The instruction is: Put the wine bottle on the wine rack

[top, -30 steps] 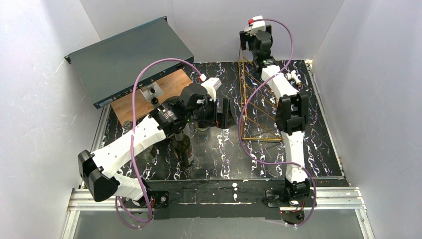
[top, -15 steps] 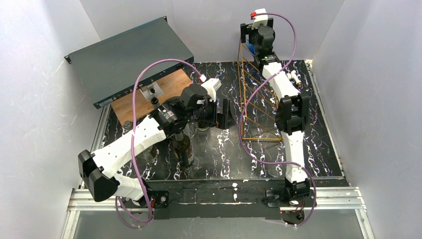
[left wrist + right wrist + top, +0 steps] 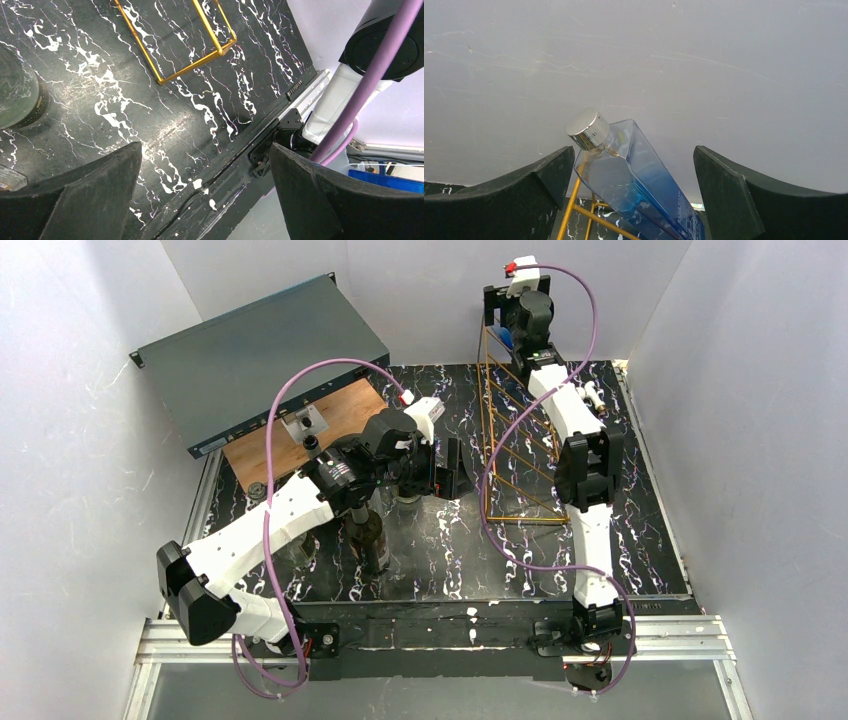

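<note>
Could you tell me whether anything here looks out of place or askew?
The dark grey metal box sits askew at the far-left corner, tilted, overhanging the table edge and partly covering a wooden board. Nothing looks spilled; the blue bottle leans on the wine rack.

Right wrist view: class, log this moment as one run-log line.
blue wine bottle: tilted on wine rack, cap uppermost | right end effector: open, straddling it | left end effector: open, empty

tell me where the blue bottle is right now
In the right wrist view the blue bottle lies tilted on the wine rack, between the open fingers of the right gripper, silver cap up-left, by the back wall.
</note>
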{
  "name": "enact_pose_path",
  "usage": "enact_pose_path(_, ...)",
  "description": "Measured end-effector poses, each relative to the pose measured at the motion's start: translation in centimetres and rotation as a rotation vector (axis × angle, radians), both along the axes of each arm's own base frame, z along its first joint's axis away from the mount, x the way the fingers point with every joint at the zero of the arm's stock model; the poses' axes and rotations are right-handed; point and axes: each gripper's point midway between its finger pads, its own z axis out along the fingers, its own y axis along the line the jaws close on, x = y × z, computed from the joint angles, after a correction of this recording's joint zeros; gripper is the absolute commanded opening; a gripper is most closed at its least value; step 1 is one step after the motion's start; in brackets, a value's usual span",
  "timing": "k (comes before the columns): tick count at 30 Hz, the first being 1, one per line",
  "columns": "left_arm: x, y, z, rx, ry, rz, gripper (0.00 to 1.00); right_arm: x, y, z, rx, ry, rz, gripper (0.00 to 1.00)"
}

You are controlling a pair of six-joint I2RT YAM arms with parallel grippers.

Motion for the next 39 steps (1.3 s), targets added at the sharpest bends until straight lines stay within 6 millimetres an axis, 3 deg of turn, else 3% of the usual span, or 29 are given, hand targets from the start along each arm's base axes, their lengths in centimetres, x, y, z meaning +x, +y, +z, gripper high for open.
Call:
enact_pose_path(6,-0.1,0.1,0.2,-0.002,-0.003,0.0,0.98,-1.2,-0.2,1.3,0.012,0.007,-0.005,0.98)
enact_pose_path(14,-0.6,1.1,0.9,0.0,-0.018,0.005,0.98,-4.7,-0.4,4.3,0.041,0.03,-0.02,0.98)
enact_pose_path(20,-0.8,2.1,1.7,0.005,-0.028,0.018,0.98,-9.7,1.1,3.9,0.074,0.132,0.014,0.98)
enact_pose_path(25,-1.3,2.8,4.0,-0.032,-0.052,0.022,0.98,-14.8,1.8,2.3,0.129,0.236,0.028,0.98)
enact_pose_path(32,-3.6,4.8,9.1,-0.162,-0.114,0.023,0.98,-20.9,-0.6,2.2,0.196,0.331,-0.014,0.98)
enact_pose_path(39,-5.6,7.4,11.7,-0.226,-0.154,0.043,0.98,-26.5,-2.1,2.6,0.284,0.374,0.0,0.98)
